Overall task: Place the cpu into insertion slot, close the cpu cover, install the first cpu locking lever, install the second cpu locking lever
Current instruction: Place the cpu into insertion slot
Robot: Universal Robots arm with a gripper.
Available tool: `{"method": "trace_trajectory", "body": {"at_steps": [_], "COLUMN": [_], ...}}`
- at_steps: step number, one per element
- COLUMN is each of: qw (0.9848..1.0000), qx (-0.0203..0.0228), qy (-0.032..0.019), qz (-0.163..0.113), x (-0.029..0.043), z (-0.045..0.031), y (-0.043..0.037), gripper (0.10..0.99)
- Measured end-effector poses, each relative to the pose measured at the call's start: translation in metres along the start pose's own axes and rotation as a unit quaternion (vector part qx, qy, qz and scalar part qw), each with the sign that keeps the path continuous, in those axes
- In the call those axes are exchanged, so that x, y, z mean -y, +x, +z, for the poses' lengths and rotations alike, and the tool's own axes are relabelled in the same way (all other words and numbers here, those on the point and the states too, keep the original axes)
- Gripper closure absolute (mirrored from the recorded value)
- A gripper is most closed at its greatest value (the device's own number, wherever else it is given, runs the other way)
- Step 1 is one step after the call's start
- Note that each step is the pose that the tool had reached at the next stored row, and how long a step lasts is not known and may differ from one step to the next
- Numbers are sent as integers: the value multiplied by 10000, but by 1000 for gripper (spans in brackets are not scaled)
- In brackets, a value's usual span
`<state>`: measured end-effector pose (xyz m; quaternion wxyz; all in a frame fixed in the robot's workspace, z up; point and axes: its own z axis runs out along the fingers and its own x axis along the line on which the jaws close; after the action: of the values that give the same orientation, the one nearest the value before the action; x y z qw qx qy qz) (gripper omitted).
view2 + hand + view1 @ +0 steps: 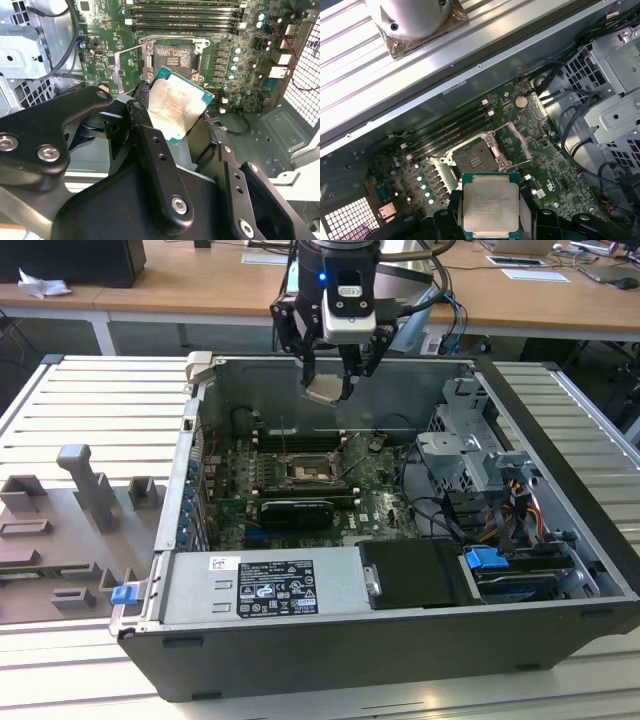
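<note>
exterior view: high, oblique, down into open case [330, 660] | both wrist views: near above, sharing insertion slot [475, 160]

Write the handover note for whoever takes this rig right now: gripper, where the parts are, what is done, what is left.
Gripper: shut on the cpu, holding it by its edges in the air over the open computer case.
Slot: on the green motherboard, empty, pins exposed.
Cover: looks swung open beside the slot, not over it.
Done: the cpu is picked up and carried over the case.
Left: all four steps. The cpu is not seated, the cover is not closed, and nothing is locked.
</note>
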<state>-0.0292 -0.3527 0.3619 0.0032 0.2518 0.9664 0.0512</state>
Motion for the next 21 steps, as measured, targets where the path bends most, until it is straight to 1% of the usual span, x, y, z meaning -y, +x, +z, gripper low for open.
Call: {"method": "trace_trajectory", "body": {"at_steps": [14,21], "qw": [9995,9994], "qx": [32,33], "qy": [-7,-6], "qz": [317,340], "x": [0,2], "z": [1,21], "y": [0,0], "gripper": [545,545]}}
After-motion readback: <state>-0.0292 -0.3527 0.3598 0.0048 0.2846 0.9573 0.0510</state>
